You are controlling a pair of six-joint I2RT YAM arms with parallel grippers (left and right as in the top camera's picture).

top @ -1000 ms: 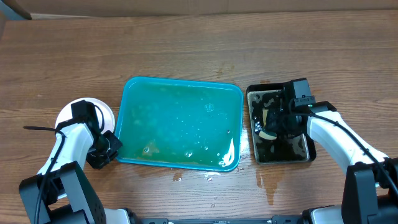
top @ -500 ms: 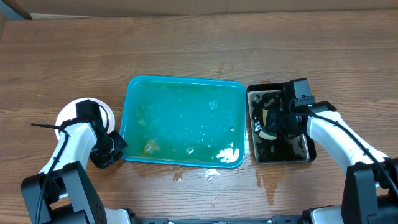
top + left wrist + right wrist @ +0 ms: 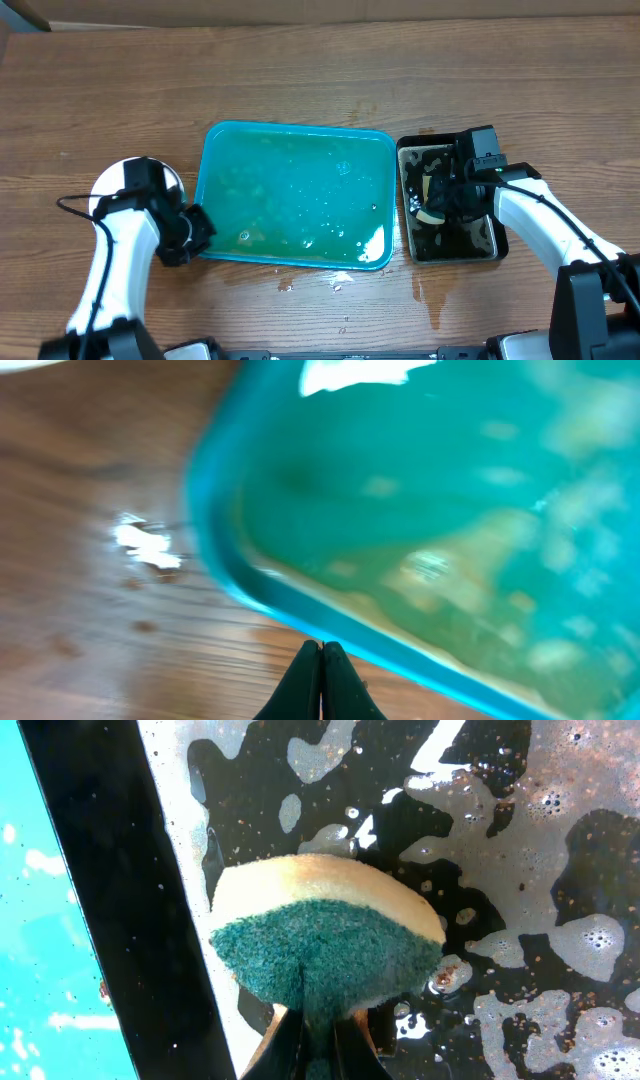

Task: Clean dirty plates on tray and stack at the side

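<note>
The left claw [image 3: 321, 652], pressed together, is moving over the left rim of the tray [image 3: 300, 190], which is lying mid-tabletop [image 3: 300, 60]. The right claw [image 3: 310, 1045] is pinching a sponge [image 3: 325, 950] over the foamy black tray [image 3: 110, 870]. A white plate is sitting just left of the tray.

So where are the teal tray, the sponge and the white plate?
teal-blue rectangular plastic tray [image 3: 290, 185]: overhead view, bare floor.
yellow-and-green sponge [image 3: 325, 945]: right wrist view, green face.
white round plate [image 3: 107, 182]: overhead view, left edge.
</note>
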